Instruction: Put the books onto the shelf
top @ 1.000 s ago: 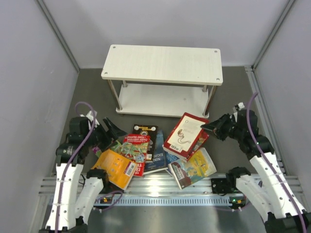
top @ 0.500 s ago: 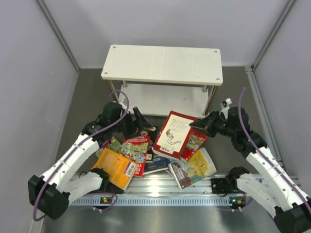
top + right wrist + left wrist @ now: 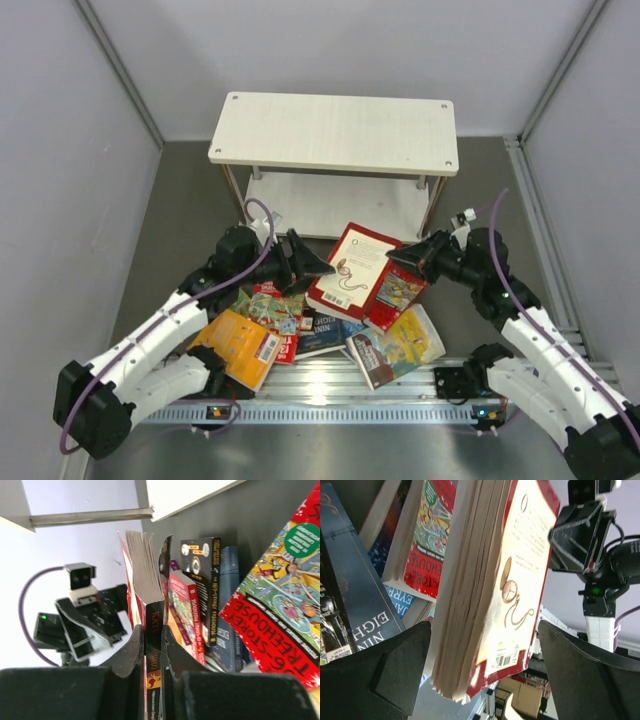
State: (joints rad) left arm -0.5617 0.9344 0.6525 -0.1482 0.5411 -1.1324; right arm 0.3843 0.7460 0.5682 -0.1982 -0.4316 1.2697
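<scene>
A red-and-cream book (image 3: 352,270) is lifted above the pile, tilted. My right gripper (image 3: 405,262) is shut on its dark spine (image 3: 150,580), and the right wrist view shows my fingers (image 3: 152,635) pinching it. My left gripper (image 3: 310,265) stands open at the book's opposite edge. In the left wrist view the page block and back cover (image 3: 515,580) sit between the wide fingers (image 3: 482,650), with a gap on each side. The other books lie in a heap: orange-yellow (image 3: 238,345), red cartoon (image 3: 278,310), dark blue (image 3: 325,330). The pale two-tier shelf (image 3: 335,130) stands behind, with no books on it.
The shelf's lower board (image 3: 330,205) lies just beyond the heap between thin metal legs (image 3: 432,205). A cartoon-covered book (image 3: 400,348) and a red one (image 3: 398,292) lie under the right arm. A metal rail (image 3: 330,400) runs along the near edge. Grey walls close in both sides.
My left arm swung in from the left side to the middle and its gripper opened wider around the book's free edge. My right gripper carried the book leftward.
</scene>
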